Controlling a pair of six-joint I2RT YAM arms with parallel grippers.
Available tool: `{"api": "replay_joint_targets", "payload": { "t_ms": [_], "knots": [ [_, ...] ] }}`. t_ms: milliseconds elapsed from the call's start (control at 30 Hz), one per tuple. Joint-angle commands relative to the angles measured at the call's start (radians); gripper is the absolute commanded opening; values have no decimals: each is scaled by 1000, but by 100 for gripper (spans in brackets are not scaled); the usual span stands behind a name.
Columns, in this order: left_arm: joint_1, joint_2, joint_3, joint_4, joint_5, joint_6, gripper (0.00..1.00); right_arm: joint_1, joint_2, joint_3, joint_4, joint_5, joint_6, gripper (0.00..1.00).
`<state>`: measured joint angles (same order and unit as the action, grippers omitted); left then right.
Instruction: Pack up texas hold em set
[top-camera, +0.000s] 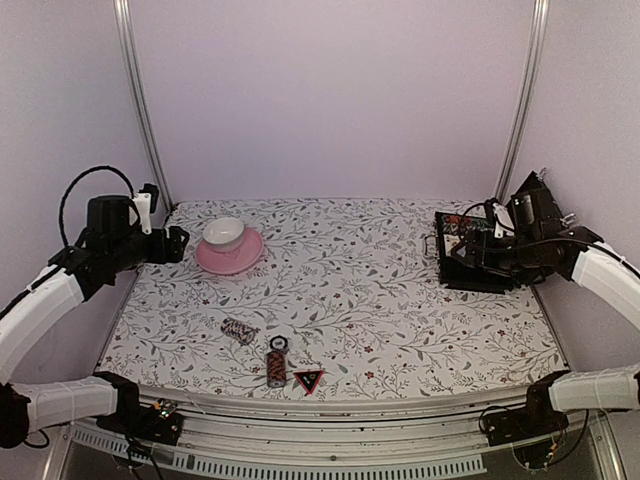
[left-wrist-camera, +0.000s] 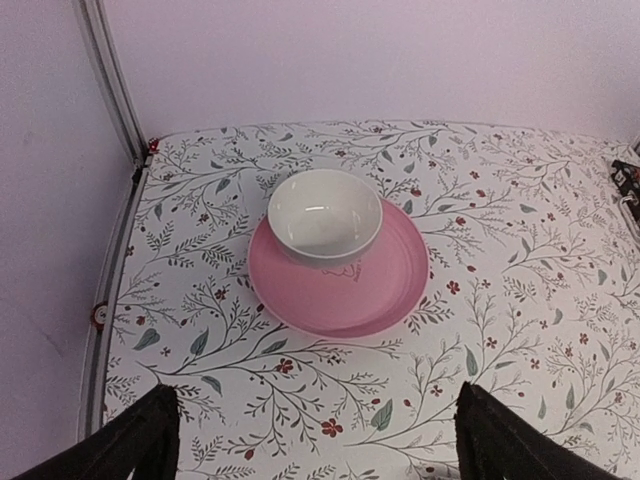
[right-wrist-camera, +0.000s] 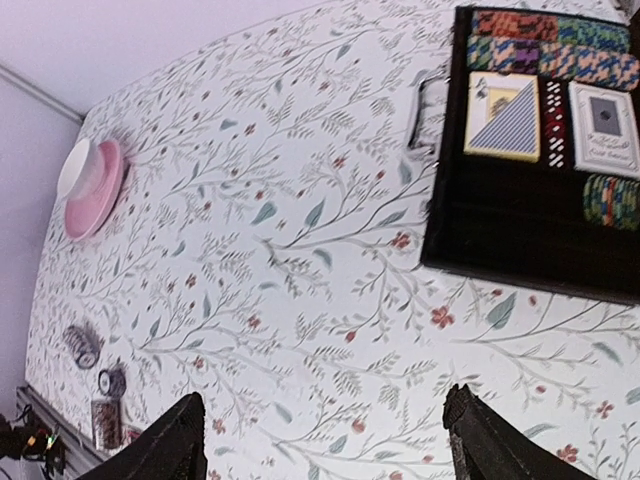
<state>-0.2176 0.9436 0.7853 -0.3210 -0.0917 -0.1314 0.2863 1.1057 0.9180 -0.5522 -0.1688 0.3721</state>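
The black case (top-camera: 478, 268) lies open at the table's right edge. In the right wrist view the case (right-wrist-camera: 520, 235) holds striped chip rolls (right-wrist-camera: 555, 55), two boxed card decks (right-wrist-camera: 503, 117) and a metal handle (right-wrist-camera: 421, 110). A black-and-white chip roll (top-camera: 238, 330), a red-black chip roll (top-camera: 277, 368) and the red-black triangle marker (top-camera: 308, 379) lie near the front edge. My right gripper (top-camera: 462, 252) hangs open and empty over the case's near-left side; it also shows in the right wrist view (right-wrist-camera: 325, 440). My left gripper (top-camera: 175, 244) is open and empty at the left, short of the saucer.
A pink saucer (left-wrist-camera: 340, 285) with a white cup (left-wrist-camera: 325, 215) stands at the back left, just ahead of my left gripper (left-wrist-camera: 315, 445). Metal frame posts (top-camera: 140, 100) rise at both back corners. The floral cloth (top-camera: 360, 290) covers the table.
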Motion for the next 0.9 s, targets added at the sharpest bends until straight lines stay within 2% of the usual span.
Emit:
{"api": "replay_joint_targets", "payload": {
  "t_ms": [0, 200, 300, 400, 600, 867],
  "knots": [
    [-27, 18, -7, -20, -62, 3, 96, 125, -96, -93, 17, 9, 137, 82],
    [-53, 48, 6, -26, -14, -26, 95, 347, -150, -171, 86, 65, 316, 82],
    [-76, 52, 4, -35, -41, -22, 95, 445, -115, -192, 124, 102, 393, 82],
    [-85, 53, -6, -32, -87, -1, 95, 594, -51, -191, 168, 165, 482, 82],
    [-87, 84, -4, -23, -86, 8, 96, 835, 173, -59, 217, 268, 583, 83],
    [-91, 82, -1, -24, -92, 11, 96, 989, 598, 270, 206, 257, 570, 84]
  ]
}}
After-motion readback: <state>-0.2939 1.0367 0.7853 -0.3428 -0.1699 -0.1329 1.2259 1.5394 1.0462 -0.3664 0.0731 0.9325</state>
